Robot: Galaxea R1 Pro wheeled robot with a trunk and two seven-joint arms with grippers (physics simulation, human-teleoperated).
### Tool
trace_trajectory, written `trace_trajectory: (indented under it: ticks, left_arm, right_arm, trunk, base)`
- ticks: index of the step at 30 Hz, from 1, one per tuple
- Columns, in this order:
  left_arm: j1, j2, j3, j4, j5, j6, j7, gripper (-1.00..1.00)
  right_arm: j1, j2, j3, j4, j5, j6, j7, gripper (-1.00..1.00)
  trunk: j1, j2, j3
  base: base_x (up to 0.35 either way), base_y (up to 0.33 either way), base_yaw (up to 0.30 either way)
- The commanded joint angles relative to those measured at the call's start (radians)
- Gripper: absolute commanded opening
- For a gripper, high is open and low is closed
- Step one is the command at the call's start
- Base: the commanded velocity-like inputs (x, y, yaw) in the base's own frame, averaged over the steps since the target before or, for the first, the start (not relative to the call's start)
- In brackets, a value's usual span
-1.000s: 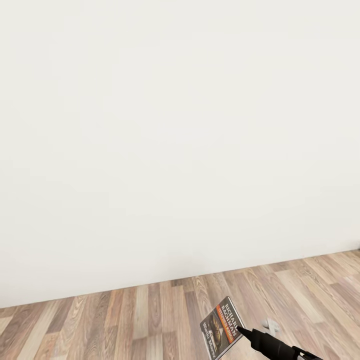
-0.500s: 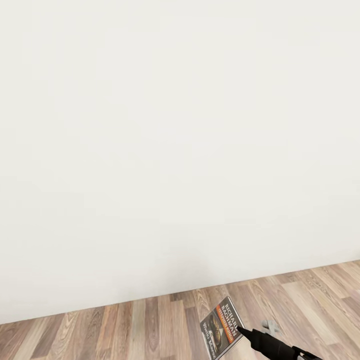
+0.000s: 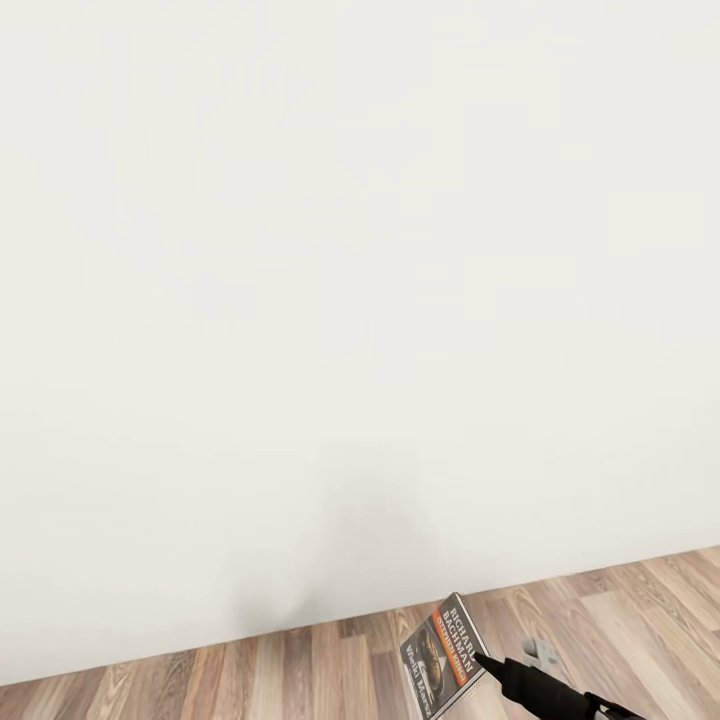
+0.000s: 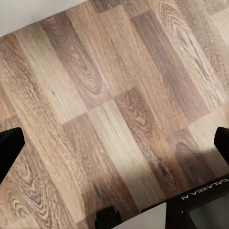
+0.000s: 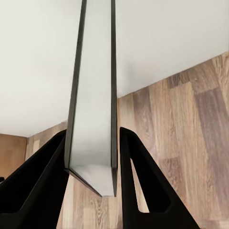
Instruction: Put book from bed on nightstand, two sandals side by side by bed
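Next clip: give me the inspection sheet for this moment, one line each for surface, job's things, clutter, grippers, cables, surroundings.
Surface: wood-plank floor, bare where it shows.
Job's things: book held off the floor, cover toward the head camera; the right wrist view shows it edge-on between the fingers.
Clutter: nothing seen.
Grippers: right gripper shut on the book, one black finger on each side; left gripper open above bare floor, its fingertips wide apart at the picture's edges.
Cables: nothing seen.
Surroundings: plain white wall close ahead, meeting the floor; a faint shadow low on it.
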Motion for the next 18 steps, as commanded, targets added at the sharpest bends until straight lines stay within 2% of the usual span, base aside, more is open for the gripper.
trace_trajectory:
  ticks: [1,8,18]
  left_arm:
    - [-0.001,0.000,-0.004,0.001,-0.001,-0.005,-0.001,1.00]
    - [-0.001,0.000,-0.004,0.001,-0.001,-0.005,-0.001,1.00]
    - [-0.001,0.000,-0.004,0.001,-0.001,-0.005,-0.001,1.00]
  right_arm:
    - [-0.002,0.000,-0.005,0.003,-0.004,-0.003,0.003,-1.00]
    - [-0.001,0.000,-0.005,0.003,-0.004,-0.003,0.003,-1.00]
    - [-0.002,0.000,-0.005,0.003,-0.004,-0.003,0.003,-1.00]
  trunk:
    - [0.001,-0.001,-0.001]
    - [0.001,-0.001,-0.001]
    - [0.001,-0.001,-0.005]
  base:
    - [0.333,0.000,0.000]
    - [0.286,0.000,-0.041]
    - [0.024,0.000,-0.222]
